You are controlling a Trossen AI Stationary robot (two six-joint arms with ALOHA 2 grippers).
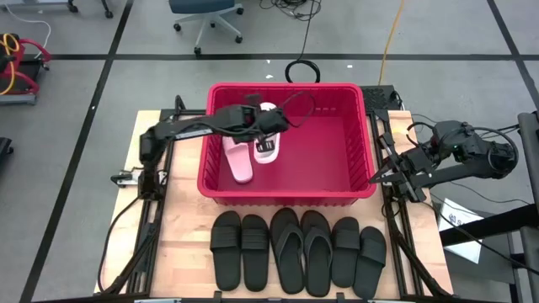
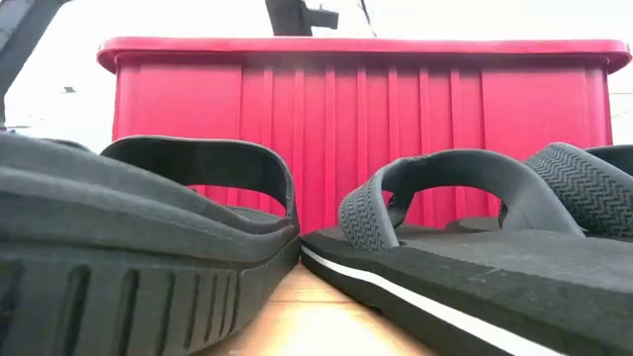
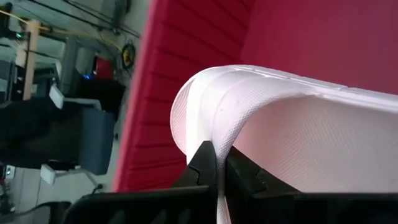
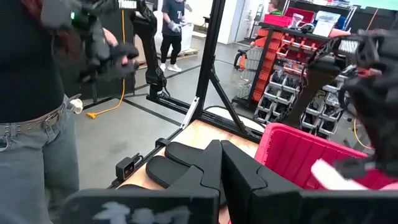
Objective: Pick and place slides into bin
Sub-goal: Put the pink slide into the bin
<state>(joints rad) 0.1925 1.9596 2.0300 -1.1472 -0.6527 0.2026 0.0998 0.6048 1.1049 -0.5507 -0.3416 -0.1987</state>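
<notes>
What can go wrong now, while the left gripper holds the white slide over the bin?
1. The left gripper pinches only the thin strap of a white slide, so it may swing or slip out early.
2. It hangs beside the other white slide in the bin and may land on top of it.
3. The right gripper waits shut close to the bin's rim; a careless move might bump it.

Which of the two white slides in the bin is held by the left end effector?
The right one, nearer the bin's middle; the left end effector pinches its strap. The other lies free.
</notes>
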